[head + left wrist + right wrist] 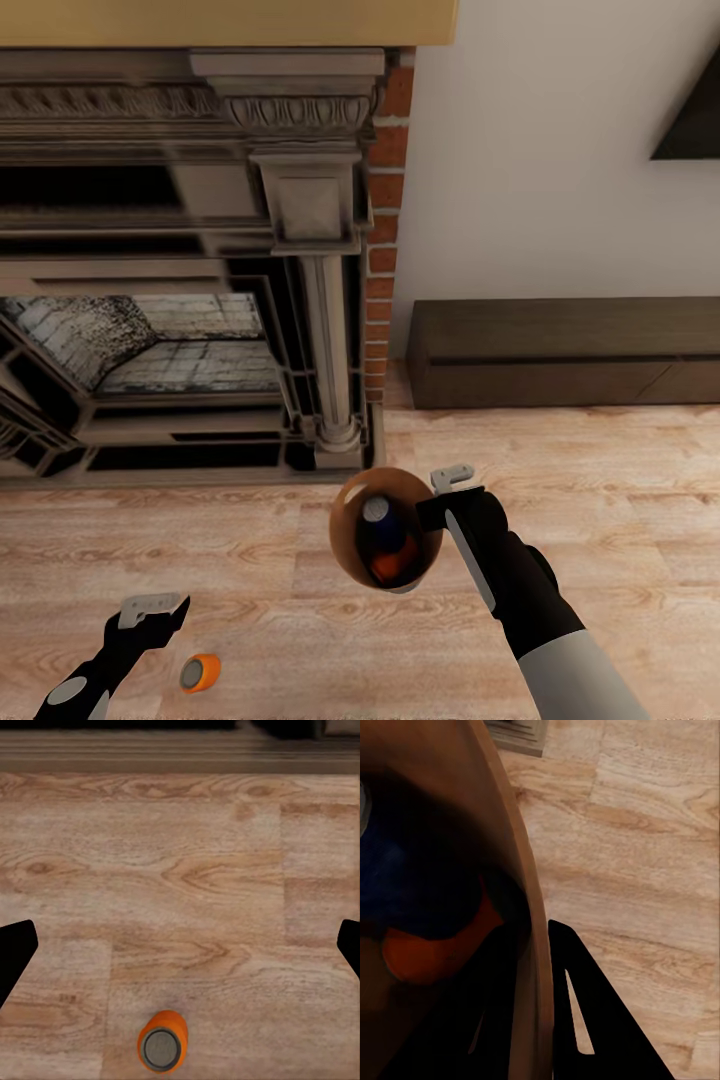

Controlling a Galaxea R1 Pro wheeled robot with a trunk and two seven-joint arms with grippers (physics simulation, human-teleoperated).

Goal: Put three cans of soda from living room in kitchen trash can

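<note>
Soda: one orange can (200, 672) lies on the wood floor (620, 480) just beside the spread-open left gripper (152, 608); rightward, the right gripper (450, 497) clamps the trash can (350, 520) rim, apparently holding a blue can (382, 528) and another orange can (392, 566).

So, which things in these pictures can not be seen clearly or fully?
- Dark blue can and orange can inside the round brown bin: head view, bodies partly hidden by its wall.
- Right gripper on the bin's rim: right wrist view, one finger hidden inside the bin.
- Left gripper: left wrist view, fingers cut off by the side edges.
</note>
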